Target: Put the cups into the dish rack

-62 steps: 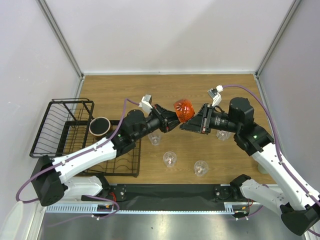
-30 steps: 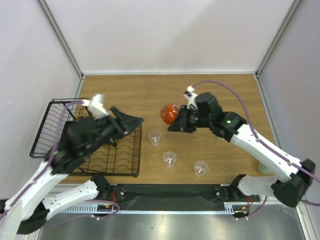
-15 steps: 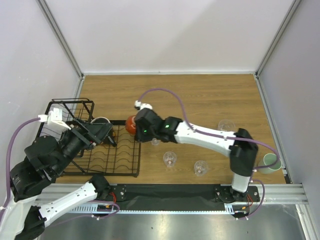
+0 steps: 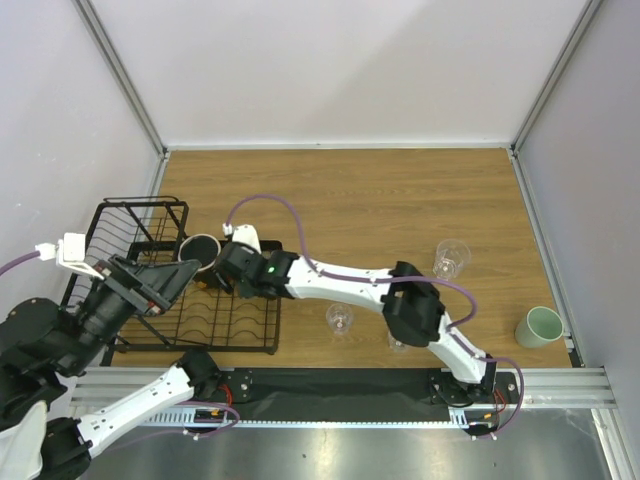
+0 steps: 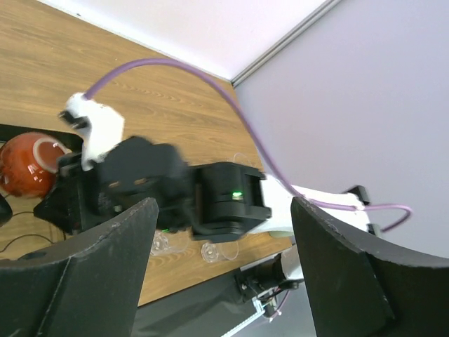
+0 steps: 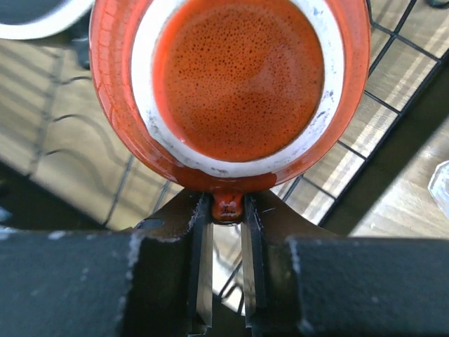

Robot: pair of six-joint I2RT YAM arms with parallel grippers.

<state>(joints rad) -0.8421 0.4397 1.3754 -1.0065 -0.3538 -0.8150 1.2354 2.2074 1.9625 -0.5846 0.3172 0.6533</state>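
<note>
Right wrist: orange-red cup (image 6: 238, 77) just ahead of right claw (image 6: 226, 210), handle clamped in it, above dish rack (image 4: 105, 250).

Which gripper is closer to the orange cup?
Right. The right gripper is pinching the orange cup by its handle, holding it over the dish rack. The left gripper is open, off to the left over the rack, not touching the cup.
</note>
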